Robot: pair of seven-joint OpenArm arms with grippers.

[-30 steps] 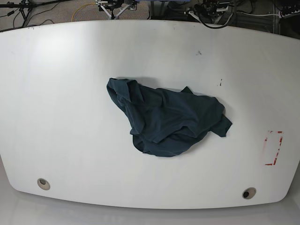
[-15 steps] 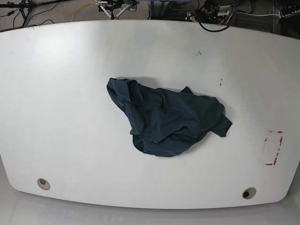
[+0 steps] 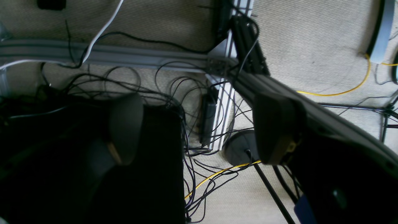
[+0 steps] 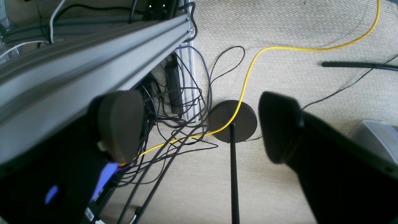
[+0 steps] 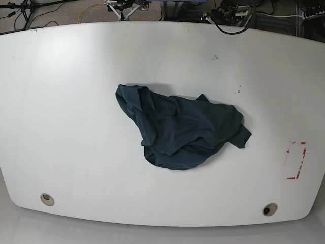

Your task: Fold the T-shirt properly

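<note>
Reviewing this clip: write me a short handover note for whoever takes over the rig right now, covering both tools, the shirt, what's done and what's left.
Left tool: open, empty, off the table, looking down at floor cables.
Right tool: open, empty, also over the floor beside the frame.
T-shirt: crumpled in a heap near the middle of the white table, not touched by either arm.
Done: nothing visible; no fold made.
Left: bring both arms over the table, spread the shirt flat, then fold it.
</note>
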